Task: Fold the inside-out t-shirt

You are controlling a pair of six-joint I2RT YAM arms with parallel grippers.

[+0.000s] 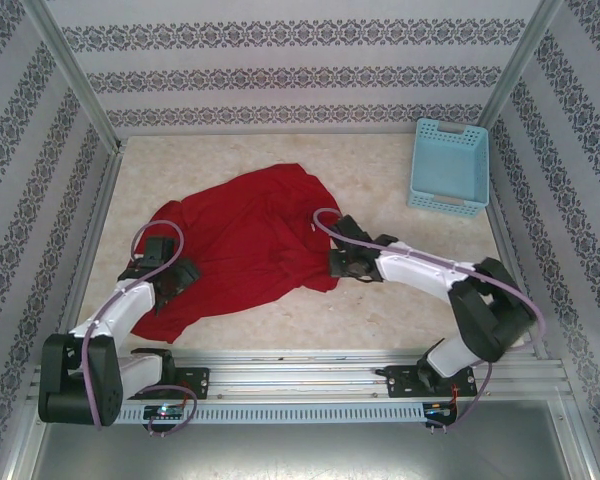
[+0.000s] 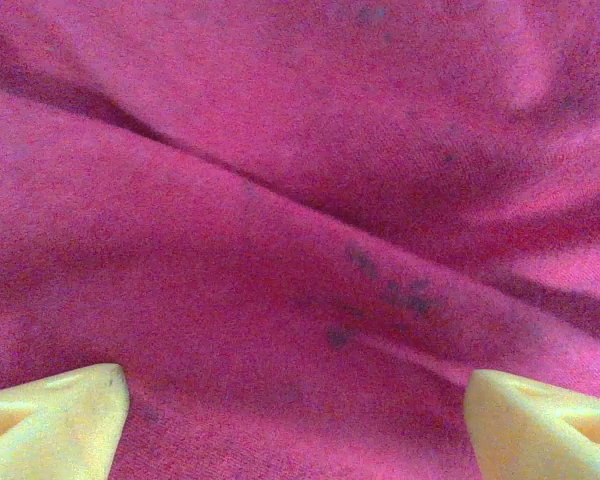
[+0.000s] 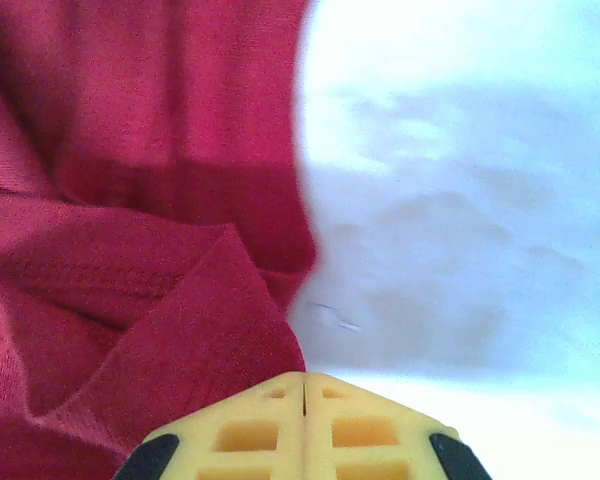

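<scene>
The plain red soft cloth t-shirt (image 1: pixel 242 235) is lying crumpled on the pale table (image 1: pixel 380 325) between the two arms. The left gripper (image 2: pixel 295 405) is hovering wide open over the shirt's lower left part, holding nothing. The right gripper (image 3: pixel 303 385) is sitting fully closed, seemingly pinching a thin fold at the shirt's right edge. So shallow a pinch is risking a slip under any pull, and dragging one side alone would likely bunch the cloth further.

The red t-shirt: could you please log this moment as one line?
t-shirt crumpled, unfolded | left gripper open above it | right gripper shut at its edge, grip unclear | basket far right
</scene>
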